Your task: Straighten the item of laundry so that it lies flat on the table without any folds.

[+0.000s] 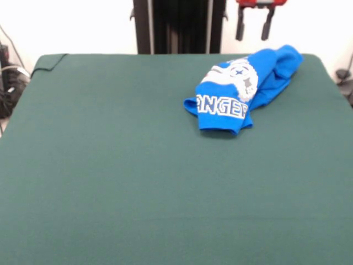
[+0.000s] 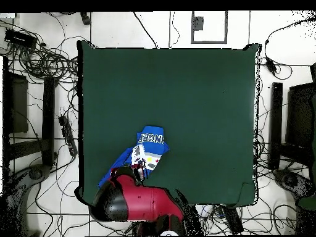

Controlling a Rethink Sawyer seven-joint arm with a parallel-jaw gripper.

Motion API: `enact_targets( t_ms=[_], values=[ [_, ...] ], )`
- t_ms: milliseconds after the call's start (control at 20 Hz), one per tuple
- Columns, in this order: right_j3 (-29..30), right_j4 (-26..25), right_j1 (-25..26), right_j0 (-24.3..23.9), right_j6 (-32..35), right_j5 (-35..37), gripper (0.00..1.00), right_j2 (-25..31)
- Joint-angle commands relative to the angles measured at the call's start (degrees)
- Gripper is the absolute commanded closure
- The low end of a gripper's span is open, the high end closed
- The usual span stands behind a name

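Blue T-shirt bunched and folded, lettering and emblem partly visible, at 1 o'clock on green table in front view, gripper raised above shirt, fingers apart, holding nothing, red arm overlapping shirt's edge in overhead view

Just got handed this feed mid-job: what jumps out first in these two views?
The crumpled bright blue T-shirt, bunched and folded over on itself with its white lettering and round emblem showing, stands out against the dark green table; it lies near the table's far right corner in the front view. Above it, the gripper hangs clear of the cloth at the top edge, fingers apart. In the overhead view the red and black arm covers part of the shirt.
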Motion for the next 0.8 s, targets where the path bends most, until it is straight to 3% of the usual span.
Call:
enact_targets(
  t_ms=[50,400,800],
  values=[
    [-4.1,10.2,5.48,6.6,19.92,2.57,0.0,-2.71],
    [-9.66,15.86,10.9,8.08,17.92,2.55,0.0,-2.63],
    [-7.9,16.67,13.62,4.04,16.31,-3.6,0.0,0.61]
  ],
)
